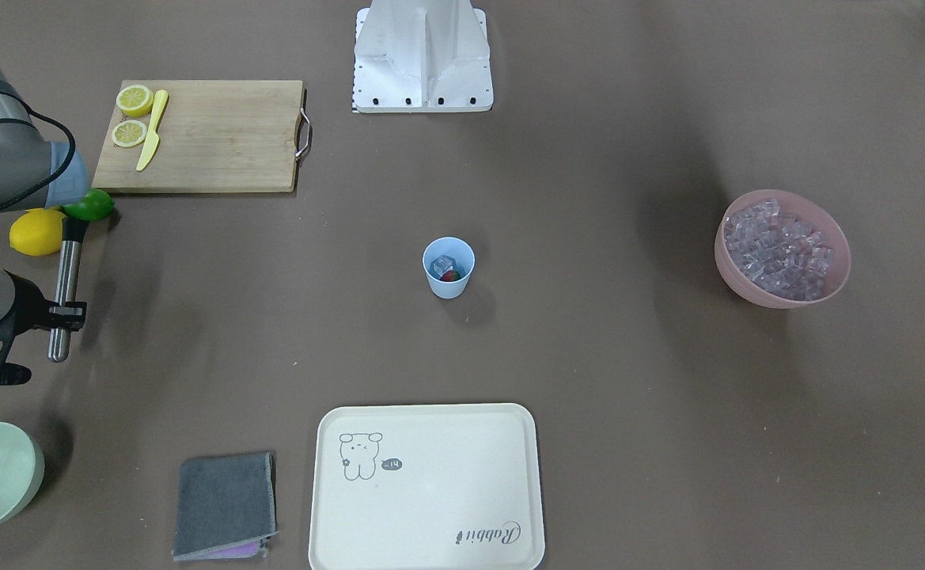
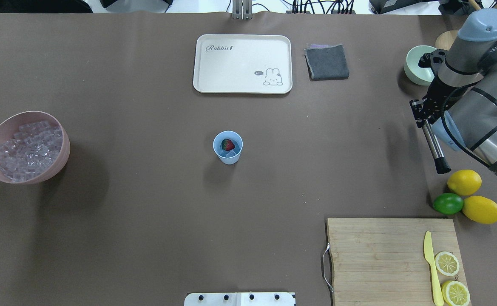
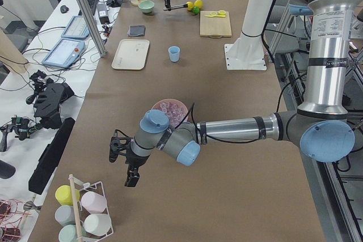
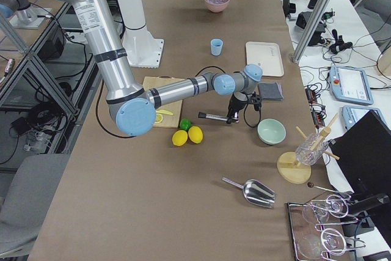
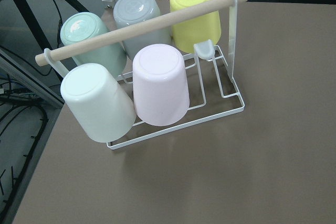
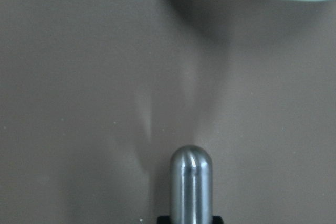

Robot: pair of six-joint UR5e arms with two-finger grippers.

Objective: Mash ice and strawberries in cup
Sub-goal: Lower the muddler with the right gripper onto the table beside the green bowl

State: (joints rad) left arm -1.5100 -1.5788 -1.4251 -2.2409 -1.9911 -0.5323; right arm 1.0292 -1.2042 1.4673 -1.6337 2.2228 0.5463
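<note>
The right gripper is shown pinched on a metal masher. The masher is held roughly level over the counter, its black tip near a lemon and a lime. The left gripper hangs at the far end by a rack of cups; it is spread wide open.

The blue cup stands alone mid-counter, with a strawberry and an ice cube inside. For this step the masher would best be turned upright, black tip down (it lies sideways now). It would then be pressed straight down the cup's centre, since the unsupported cup could probably tip.

Wide bare counter lies between gripper and cup. A pale green bowl and the fruit crowd the start.
</note>
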